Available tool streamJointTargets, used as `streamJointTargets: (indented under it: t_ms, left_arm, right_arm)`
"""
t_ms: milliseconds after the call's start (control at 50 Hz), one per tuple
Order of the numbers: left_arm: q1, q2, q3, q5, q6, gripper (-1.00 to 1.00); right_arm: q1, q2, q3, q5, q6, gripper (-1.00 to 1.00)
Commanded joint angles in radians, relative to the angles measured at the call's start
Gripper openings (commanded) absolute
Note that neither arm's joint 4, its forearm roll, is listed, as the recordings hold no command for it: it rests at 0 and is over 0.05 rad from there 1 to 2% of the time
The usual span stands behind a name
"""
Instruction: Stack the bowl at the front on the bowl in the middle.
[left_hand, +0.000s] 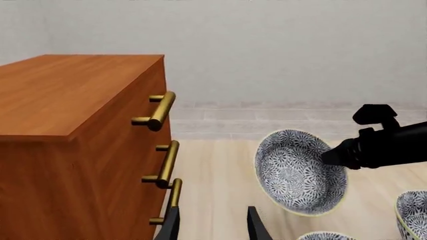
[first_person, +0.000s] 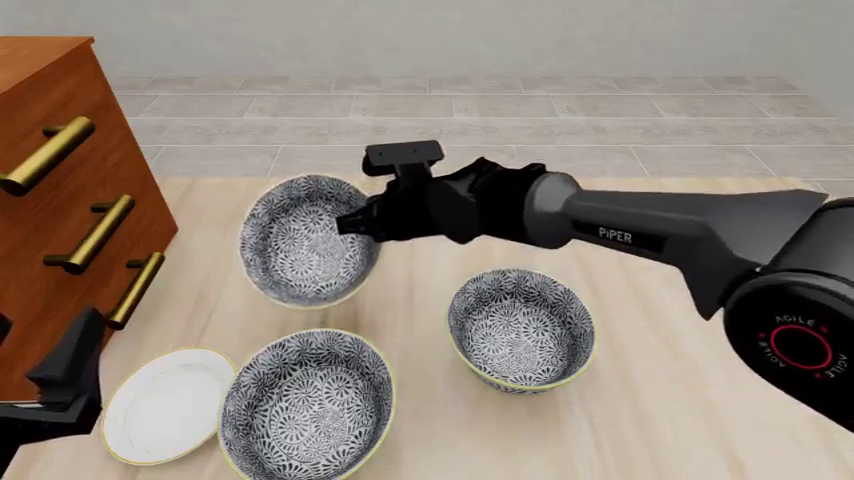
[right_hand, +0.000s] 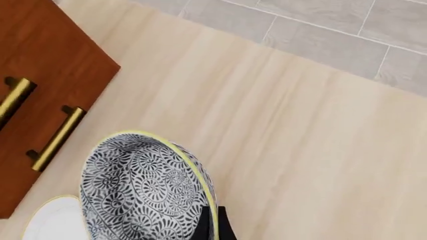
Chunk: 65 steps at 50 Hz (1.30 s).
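My right gripper (first_person: 351, 226) is shut on the rim of the bowl at the back left, a deep blue-grey floral bowl with a pale-yellow rim. The bowl hangs tilted in the air, its inside facing the front. The wrist views show the same bowl (right_hand: 140, 195) (left_hand: 297, 175). Below it on the table, next to the plate, stands the bowl at the front left, upright and empty. My left gripper (left_hand: 213, 231) is open and empty, low at the table's front left (first_person: 64, 375).
A third floral bowl (first_person: 521, 325) stands to the right on the table. A flat white plate (first_person: 160, 405) lies front left. A wooden dresser (first_person: 54, 150) with brass handles lines the left side. The right arm (first_person: 641, 235) stretches across above the table.
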Motion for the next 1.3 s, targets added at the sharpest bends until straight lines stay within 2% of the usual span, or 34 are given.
streamJointTargets:
  t_ms: [20, 100, 280, 480, 540, 660, 1060, 1200, 1300]
  left_arm:
    - [-0.004, -0.08, -0.002, 0.071, -0.002, 1.0]
    - [-0.009, -0.096, -0.002, 0.081, -0.004, 1.0]
    - [-0.013, -0.226, -0.013, 0.188, -0.015, 1.0]
    - [-0.017, -0.165, -0.008, 0.121, 0.002, 1.0]
    - [-0.014, -0.221, -0.017, 0.164, 0.04, 1.0]
    - [-0.027, -0.211, -0.011, 0.153, -0.001, 1.0]
    - [-0.013, -0.238, -0.008, 0.175, -0.001, 1.0]
    - [-0.016, -0.222, -0.008, 0.159, 0.0, 1.0]
    - [-0.016, -0.211, -0.007, 0.144, -0.001, 1.0]
  right_arm:
    - [-0.008, -0.055, -0.018, 0.02, 0.001, -1.0]
    - [-0.014, -0.082, -0.022, 0.03, -0.006, -1.0]
    - [-0.024, -0.141, -0.016, 0.047, -0.029, -1.0]
    - [-0.028, -0.171, -0.008, 0.051, -0.034, -1.0]
    - [-0.029, -0.176, -0.001, 0.048, -0.035, -1.0]
    - [-0.031, -0.206, 0.018, 0.047, -0.037, -1.0]
    - [-0.043, -0.394, 0.196, -0.002, -0.015, -1.0]
    - [-0.057, -0.45, 0.246, -0.011, -0.017, -1.0]
    - [-0.089, -0.492, 0.286, -0.015, -0.047, -1.0]
